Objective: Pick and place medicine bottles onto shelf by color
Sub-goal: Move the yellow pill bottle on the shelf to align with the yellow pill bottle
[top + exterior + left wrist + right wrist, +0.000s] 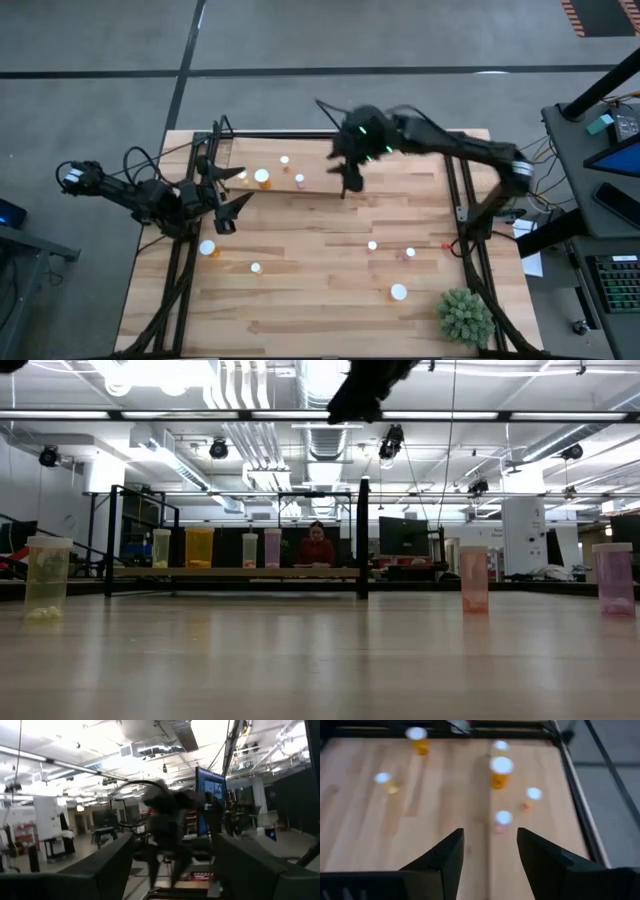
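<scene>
My right gripper hangs above the pale flat wooden shelf, fingers parted, nothing between them. 4 white-capped medicine bottles already stand upright on the shelf; the nearest, a small pinkish one, sits just ahead of my fingertips. The loose bottles are well apart on the wooden desk, nearest a pinkish pair. My left gripper moves, part open, by the shelf's left end. Green spiky plant clear of my path.

right gripper hangs open and empty; left gripper open, raised.
</scene>
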